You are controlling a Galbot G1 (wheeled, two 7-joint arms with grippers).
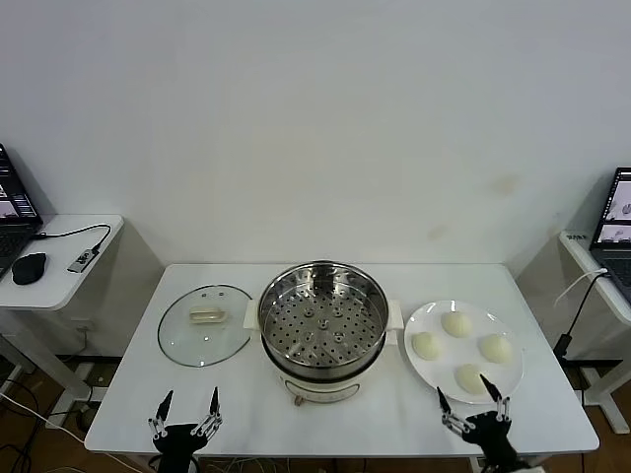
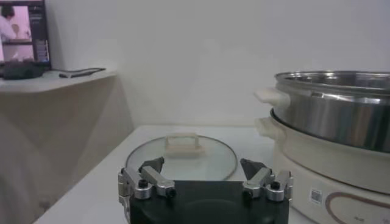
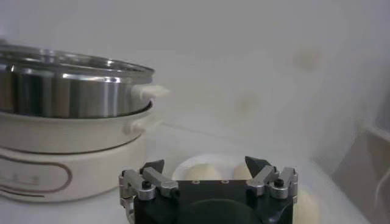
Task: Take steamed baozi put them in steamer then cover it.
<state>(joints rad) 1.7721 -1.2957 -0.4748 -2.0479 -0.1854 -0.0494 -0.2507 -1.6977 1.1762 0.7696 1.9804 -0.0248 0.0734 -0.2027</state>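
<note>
Black left gripper at the table's near edge, jaws spread wide, nothing held; glass cover flat on the table just beyond, cream handle up. Right gripper likewise near the front edge, fingers wide apart and empty, just short of the white plate carrying four steamed baozi. Between cover and plate, steel steamer uncovered, perforated tray bare, on its cream base. Side desks with laptops well apart.
</note>
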